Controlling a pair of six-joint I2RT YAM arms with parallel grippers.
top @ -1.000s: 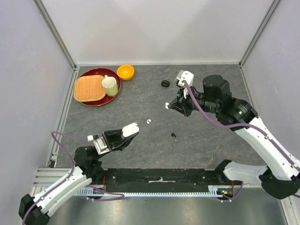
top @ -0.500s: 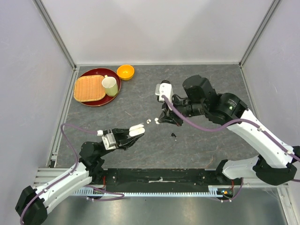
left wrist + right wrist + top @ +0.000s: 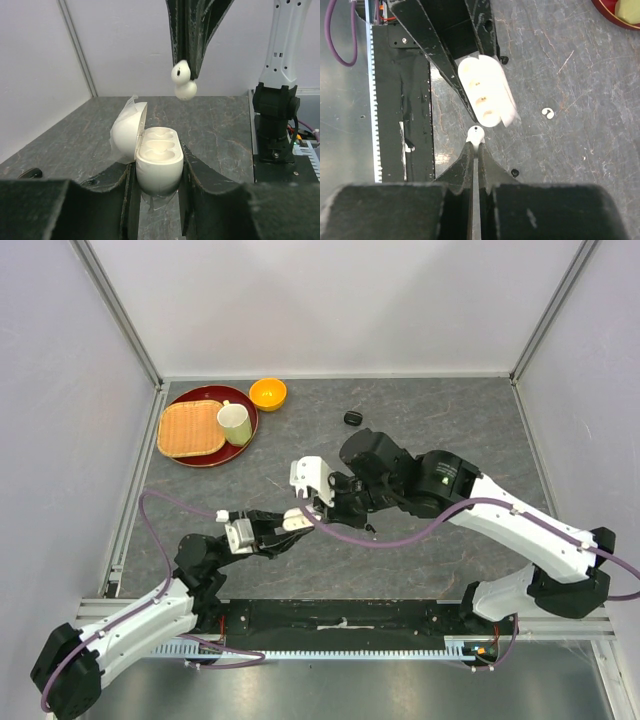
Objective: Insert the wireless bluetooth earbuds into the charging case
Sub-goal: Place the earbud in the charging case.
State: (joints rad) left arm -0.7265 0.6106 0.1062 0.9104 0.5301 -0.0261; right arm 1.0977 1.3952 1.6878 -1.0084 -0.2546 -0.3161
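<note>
White and flipped open, the charging case stands clamped between the closed fingers of the left gripper. Just above its two empty wells hangs one white earbud, pinched in the shut tips of the right gripper. That earbud looks slightly off the case's wells rather than squarely over one, so a straight drop could catch the rim and twist it out of so slight a pinch. A second white earbud lies on the table well below the case.
</note>
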